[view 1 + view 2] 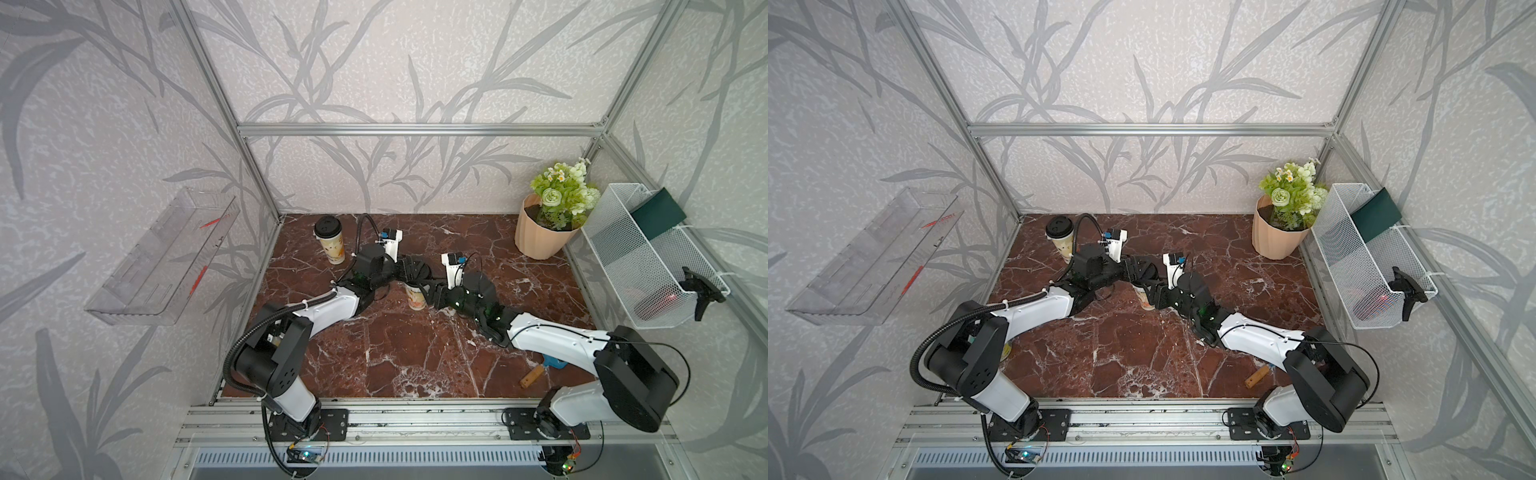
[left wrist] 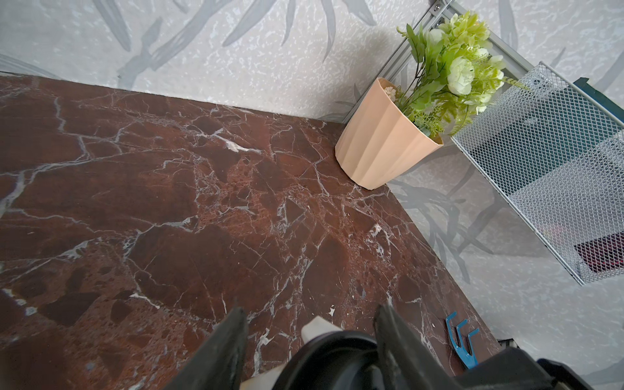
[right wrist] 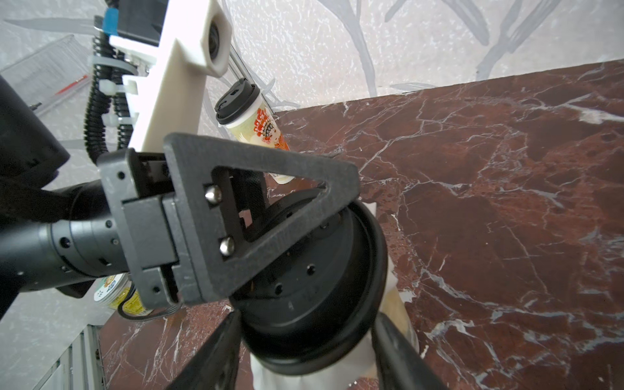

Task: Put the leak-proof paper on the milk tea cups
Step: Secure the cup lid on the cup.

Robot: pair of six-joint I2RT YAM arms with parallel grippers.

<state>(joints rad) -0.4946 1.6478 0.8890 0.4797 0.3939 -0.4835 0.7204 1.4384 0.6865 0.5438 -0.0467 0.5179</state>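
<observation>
I see the marble table (image 1: pixel 395 357), the wire basket (image 1: pixel 648 257) at its right side, the flower pot (image 1: pixel 536 239) in the far right corner. The left gripper (image 2: pixel 310 310) and right gripper (image 3: pixel 307 314) crowd the middle cup (image 1: pixel 415 297) and hide its mouth. Both straddle its black lid (image 3: pixel 320 320); gripping or not, I cannot tell. The leak-proof paper (image 3: pixel 297 380) hangs out under this lid.

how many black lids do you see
2: one lid on the back-left milk tea cup, one on the centre cup. More may be hidden.
</observation>
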